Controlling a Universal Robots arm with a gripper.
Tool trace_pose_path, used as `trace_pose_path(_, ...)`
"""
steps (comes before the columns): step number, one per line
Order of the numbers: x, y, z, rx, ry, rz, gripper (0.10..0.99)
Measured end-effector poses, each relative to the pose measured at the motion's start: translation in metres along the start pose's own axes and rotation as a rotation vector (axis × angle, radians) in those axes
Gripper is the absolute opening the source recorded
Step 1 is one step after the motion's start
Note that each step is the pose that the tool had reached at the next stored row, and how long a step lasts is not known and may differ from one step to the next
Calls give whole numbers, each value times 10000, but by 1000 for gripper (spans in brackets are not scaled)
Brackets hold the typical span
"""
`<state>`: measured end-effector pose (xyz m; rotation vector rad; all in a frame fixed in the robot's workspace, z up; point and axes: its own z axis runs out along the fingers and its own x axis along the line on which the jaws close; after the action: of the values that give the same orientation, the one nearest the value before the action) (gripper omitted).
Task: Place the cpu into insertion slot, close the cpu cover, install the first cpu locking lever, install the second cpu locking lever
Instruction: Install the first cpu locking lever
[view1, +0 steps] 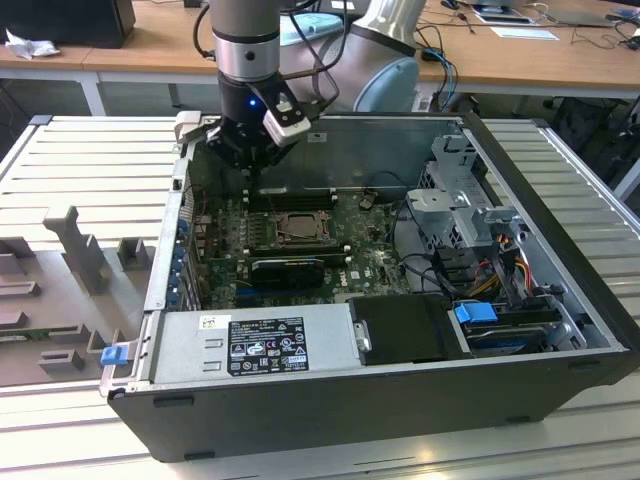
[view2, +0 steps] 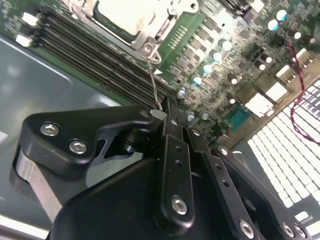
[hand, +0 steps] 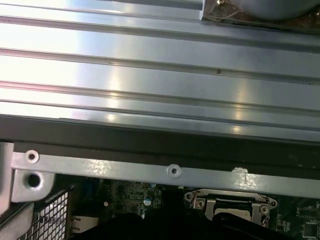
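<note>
Ribbed aluminium worktop (view1: 90, 150), open computer case (view1: 350, 410) lying flat on it with the motherboard facing up. Desks with clutter run along the back.

Arm comes down into the case at its far corner, on the exterior view's left. Jaws (view1: 248, 172) hang just above the board, behind the insertion slot (view1: 297, 226).

In the second wrist view the jaws (view2: 169, 102) are closed to almost no gap. A thin bent wire locking lever (view2: 154, 80) runs from a screw at the socket corner straight to their tips and looks pinched there. Contact cannot be confirmed beyond that.

The cpu (view2: 120, 15) sits in the slot: flat, pale beige-silver top, square, partly cut by the frame edge. The cpu cover (view2: 150, 36) is a dull silver frame plate lying down around the chip edges, with the chip showing through its window. The first wrist view shows the same silver frame (hand: 230, 200) beyond the case wall, with screws at its corners.

Socket rim is dark in the exterior view, its centre pale. Black ribbed heatsink (view1: 288, 268) is just in front of the slot, apart from it. Long black memory slots (view2: 90, 55) run beside the socket. Grey power supply (view1: 250, 342) sits along the near wall of the case.
</note>
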<state>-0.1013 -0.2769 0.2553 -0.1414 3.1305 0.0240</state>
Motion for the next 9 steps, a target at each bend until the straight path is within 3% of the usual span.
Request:
trace_pose_path(7, -186, -14, 4, 33, 3, -2, 106)
trace_pose_path(9, -308, -25, 19, 32, 4, -2, 106)
